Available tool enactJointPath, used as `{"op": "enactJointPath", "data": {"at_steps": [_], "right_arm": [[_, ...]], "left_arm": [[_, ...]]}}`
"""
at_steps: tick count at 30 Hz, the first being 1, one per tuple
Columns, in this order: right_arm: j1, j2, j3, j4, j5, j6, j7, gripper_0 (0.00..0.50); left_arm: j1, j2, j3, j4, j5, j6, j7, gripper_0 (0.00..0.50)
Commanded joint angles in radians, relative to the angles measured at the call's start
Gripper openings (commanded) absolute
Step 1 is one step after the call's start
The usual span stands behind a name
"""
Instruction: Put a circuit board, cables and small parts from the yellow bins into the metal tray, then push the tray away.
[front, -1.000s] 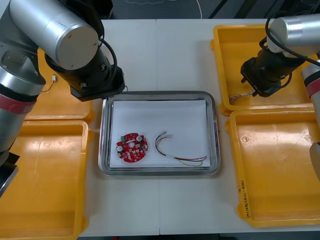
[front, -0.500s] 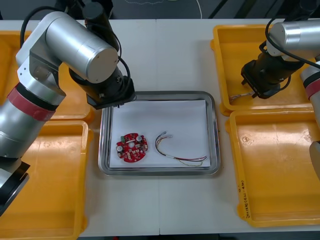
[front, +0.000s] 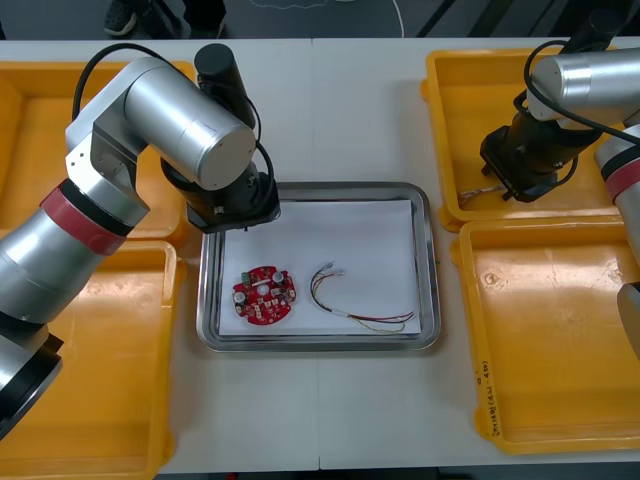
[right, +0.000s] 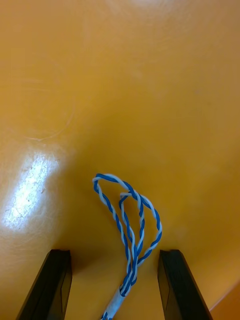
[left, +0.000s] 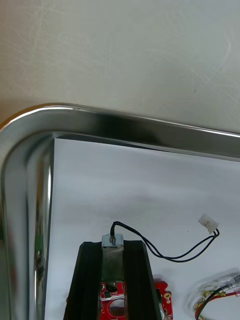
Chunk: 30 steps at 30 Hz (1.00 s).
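over tray (front: 320, 186) with circuit board (front: 265, 295), left gripper (left: 112, 245) grips black cable (left: 170, 258)

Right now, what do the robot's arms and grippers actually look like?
The left arm and right arm are fat silver tubes, each with a red band, ending in black wrist housings with black wiring looped alongside. The left gripper and right gripper each carry two flat, blocky black fingers.

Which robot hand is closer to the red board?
Left. The left gripper, holding a black cable, hovers over the tray just beyond the circuit board; the right gripper is off in a yellow bin.
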Motion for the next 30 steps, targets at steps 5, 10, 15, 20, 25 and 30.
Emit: {"op": "enactJointPath", "data": {"at_steps": [5, 10, 15, 20, 25, 30], "right_arm": [[-0.051, 0.006, 0.024, 0.036, -0.025, -0.039, -0.018, 0.500], [-0.051, 0.006, 0.028, 0.067, -0.038, -0.071, -0.013, 0.461], [-0.051, 0.006, 0.036, 0.074, -0.045, -0.078, -0.013, 0.331], [-0.051, 0.006, 0.037, 0.084, -0.050, -0.078, -0.012, 0.070], [-0.051, 0.006, 0.037, 0.085, -0.052, -0.079, -0.010, 0.000], [-0.058, 0.003, 0.036, 0.087, -0.052, -0.081, -0.004, 0.000]], "left_arm": [[0.039, -0.042, -0.011, -0.004, -0.019, -0.022, -0.069, 0.000], [0.051, -0.050, -0.011, -0.004, -0.031, -0.036, -0.076, 0.000], [0.060, -0.050, -0.010, -0.004, -0.042, -0.052, -0.089, 0.000], [0.070, -0.052, -0.011, -0.004, -0.051, -0.061, -0.097, 0.000], [0.077, -0.052, -0.011, -0.004, -0.056, -0.071, -0.102, 0.006], [0.077, -0.050, -0.011, -0.004, -0.056, -0.071, -0.100, 0.300]]}}
